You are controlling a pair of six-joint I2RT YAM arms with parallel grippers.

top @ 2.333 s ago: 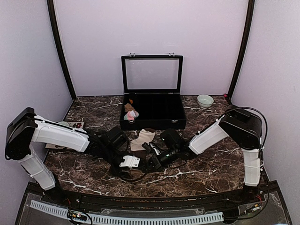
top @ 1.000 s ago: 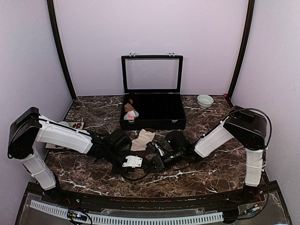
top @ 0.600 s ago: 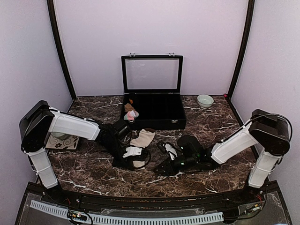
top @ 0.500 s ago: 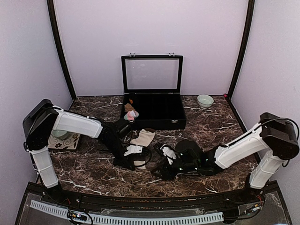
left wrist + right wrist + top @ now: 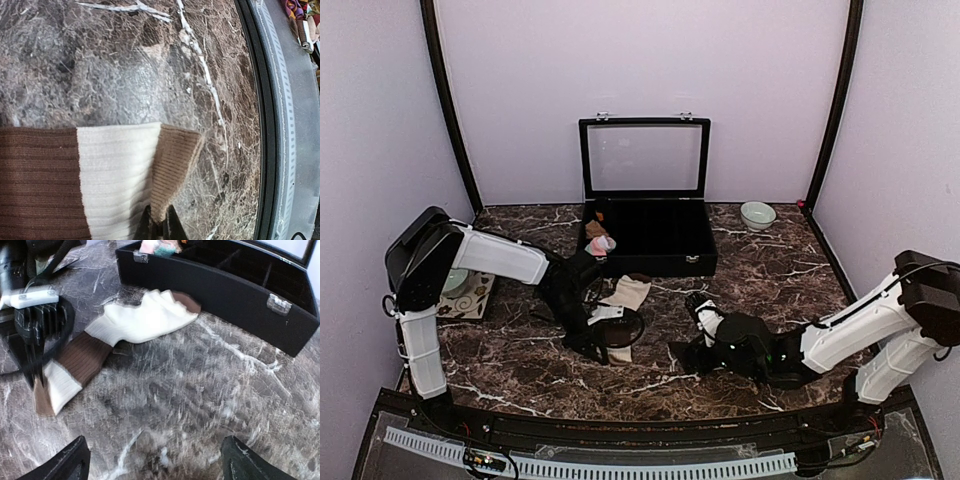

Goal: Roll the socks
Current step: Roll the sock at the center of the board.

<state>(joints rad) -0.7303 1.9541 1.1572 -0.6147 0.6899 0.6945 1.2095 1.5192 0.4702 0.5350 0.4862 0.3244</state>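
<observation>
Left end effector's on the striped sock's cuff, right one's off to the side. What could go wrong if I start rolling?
1. The left end effector pinches only the edge of the tan cuff; it may slip out.
2. The right end effector is open, apart from the cream-brown sock, so nothing pins it; it might drag instead of rolling.

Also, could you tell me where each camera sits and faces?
Top external: above and behind the bases, looking down on the table; left arm and right arm show.
Left wrist: close above the table, looking down at the cream sock, its cuff pinched by the left gripper.
Right wrist: low, facing the black case; the open right gripper frames the bottom.
Shared: all three show the cream sock.
</observation>
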